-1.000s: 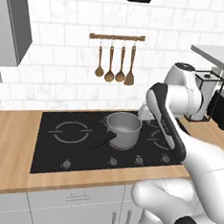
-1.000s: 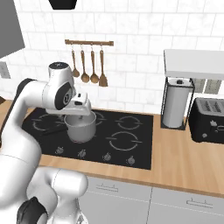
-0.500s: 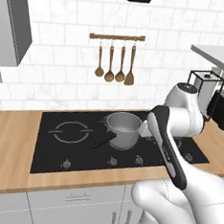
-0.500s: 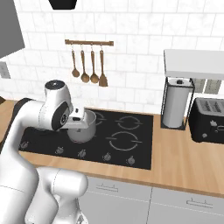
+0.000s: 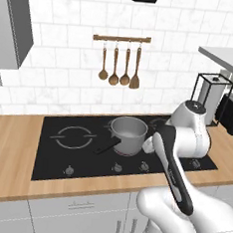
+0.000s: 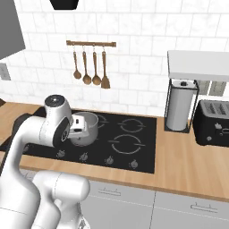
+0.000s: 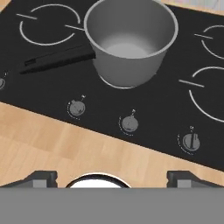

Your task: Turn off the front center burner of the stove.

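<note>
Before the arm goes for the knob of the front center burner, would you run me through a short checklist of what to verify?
1. Gripper open wide enough to take a knob: ok, its tips stand far apart at the bottom of the hand view.
2. Gripper empty: ok, nothing between the tips.
3. Knobs in sight: ok, the middle knob lies ahead of the hand on the stove, nothing covering it.
4. Which knob serves the front center burner: cannot tell, the markings are too small.
5. Obstacles: ok, the pot and its black handle sit behind the knob row, apart from it.
6. Contact with a knob: not ok, the hand is above the counter edge.
</note>
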Controlling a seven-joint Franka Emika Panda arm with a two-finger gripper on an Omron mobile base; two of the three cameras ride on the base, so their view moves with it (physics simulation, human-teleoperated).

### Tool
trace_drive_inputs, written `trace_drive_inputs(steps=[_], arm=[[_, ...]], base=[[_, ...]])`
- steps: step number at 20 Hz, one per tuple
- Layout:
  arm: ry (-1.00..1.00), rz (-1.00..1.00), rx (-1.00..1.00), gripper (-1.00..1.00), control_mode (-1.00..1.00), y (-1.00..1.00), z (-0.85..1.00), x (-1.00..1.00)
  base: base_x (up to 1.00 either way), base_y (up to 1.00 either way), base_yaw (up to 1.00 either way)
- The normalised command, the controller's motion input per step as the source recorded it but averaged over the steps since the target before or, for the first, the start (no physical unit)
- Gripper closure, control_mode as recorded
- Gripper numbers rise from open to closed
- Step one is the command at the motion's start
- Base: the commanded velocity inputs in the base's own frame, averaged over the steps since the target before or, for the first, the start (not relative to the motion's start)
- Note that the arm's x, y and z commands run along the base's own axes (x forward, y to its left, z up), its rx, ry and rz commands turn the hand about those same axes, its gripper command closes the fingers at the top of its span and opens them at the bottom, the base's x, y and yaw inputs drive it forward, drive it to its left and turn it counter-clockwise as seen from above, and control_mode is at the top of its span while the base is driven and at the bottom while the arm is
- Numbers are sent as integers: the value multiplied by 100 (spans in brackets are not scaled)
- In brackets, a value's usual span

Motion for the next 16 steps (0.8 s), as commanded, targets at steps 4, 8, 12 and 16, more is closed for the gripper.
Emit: trace_drive_inputs(steps=[4, 8, 12, 16], arm=[[-6, 9, 0, -100, -100, 16, -15, 0], [-4, 7, 0, -100, -100, 21, -21, 0], [-1, 8, 0, -100, -100, 11, -20, 0], [-1, 9, 0, -100, -100, 14, -28, 0]], base=[[0, 0, 0], [0, 0, 0], [0, 0, 0], [0, 0, 0]])
